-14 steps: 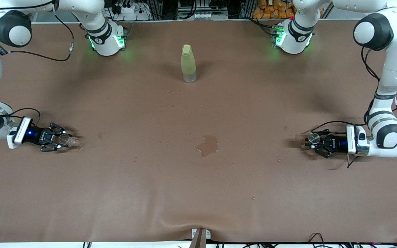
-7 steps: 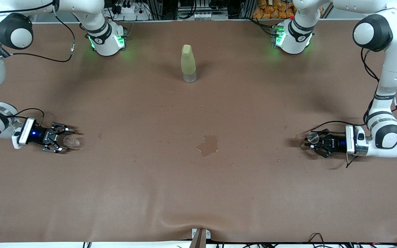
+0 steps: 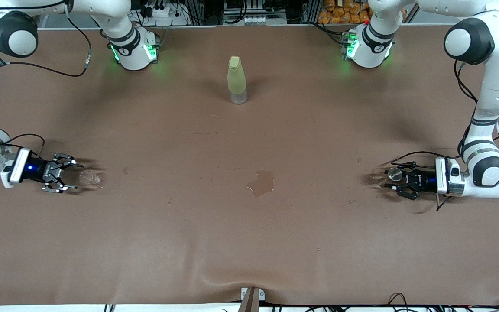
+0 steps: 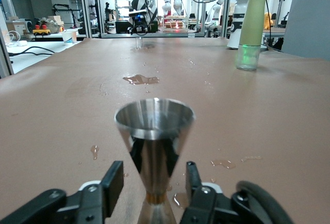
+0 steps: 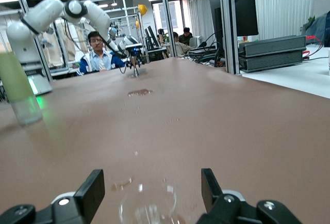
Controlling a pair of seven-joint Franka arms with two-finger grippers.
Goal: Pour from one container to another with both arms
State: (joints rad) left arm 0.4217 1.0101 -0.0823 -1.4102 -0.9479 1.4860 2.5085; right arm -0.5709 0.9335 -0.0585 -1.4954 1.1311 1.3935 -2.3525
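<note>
R claw: my right gripper (image 3: pixel 74 176) is open and low at the right arm's end of the table, holding nothing.
Clear cup (image 3: pixel 90 177): upright just off its fingertips; looks empty.
L claw: my left gripper (image 3: pixel 387 180) is open, fingers clear of the stem.
Stemmed cup (image 4: pixel 154 126): shiny metal, upright between them; contents can't tell.
Risk: any sideways nudge tips the narrow foot.
Risk 2: puddle (image 3: pixel 261 183) mid-table, so wet glass may slip.

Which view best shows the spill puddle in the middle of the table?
The front view: the puddle shows whole from above, between the two grippers and nearer the camera than the bottle. The left wrist view shows it as a thin foreshortened patch, the right wrist view a fainter one.
</note>
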